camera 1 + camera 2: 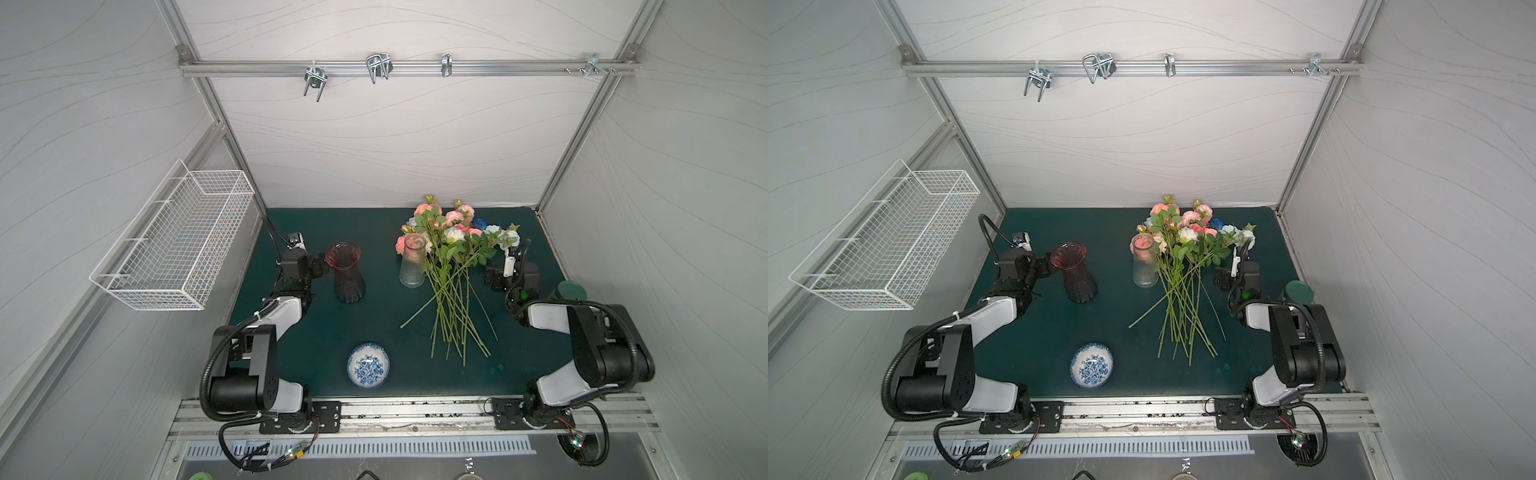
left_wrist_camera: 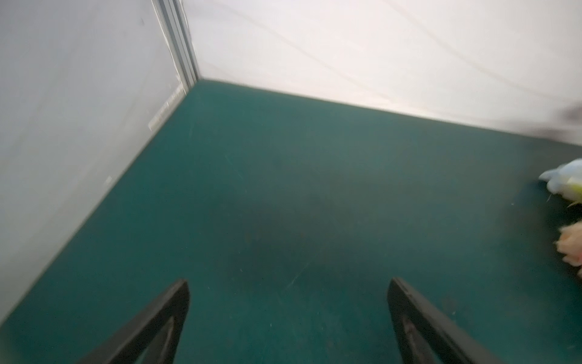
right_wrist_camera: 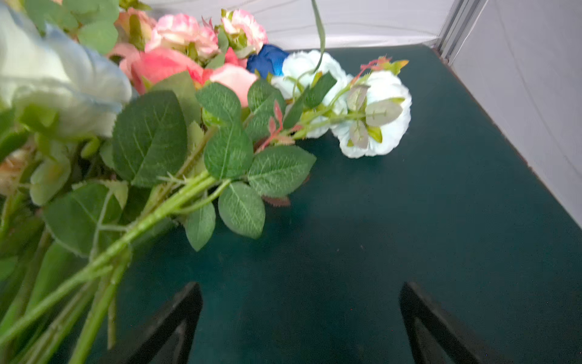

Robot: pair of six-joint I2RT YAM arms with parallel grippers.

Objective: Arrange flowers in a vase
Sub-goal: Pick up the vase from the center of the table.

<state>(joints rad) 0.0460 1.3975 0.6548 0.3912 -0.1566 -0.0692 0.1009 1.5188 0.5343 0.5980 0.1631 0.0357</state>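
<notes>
The flowers (image 1: 451, 245) (image 1: 1187, 245) lie in a loose bunch on the green table (image 1: 374, 324), heads toward the back wall, stems fanned toward the front. A clear glass vase (image 1: 412, 266) (image 1: 1145, 266) stands upright at their left, touching the leaves. A dark red fluted vase (image 1: 347, 274) (image 1: 1079, 276) stands further left. My left gripper (image 2: 289, 283) is open over bare table, its wrist (image 1: 297, 266) just left of the red vase. My right gripper (image 3: 301, 285) is open and empty, with the flowers' leaves and stems (image 3: 151, 138) close beside it.
A blue-and-white bowl (image 1: 368, 365) sits near the front edge. A dark green round container (image 1: 571, 289) stands by the right arm. A white wire basket (image 1: 178, 241) hangs on the left wall. Metal hooks (image 1: 378, 66) hang on the rail above.
</notes>
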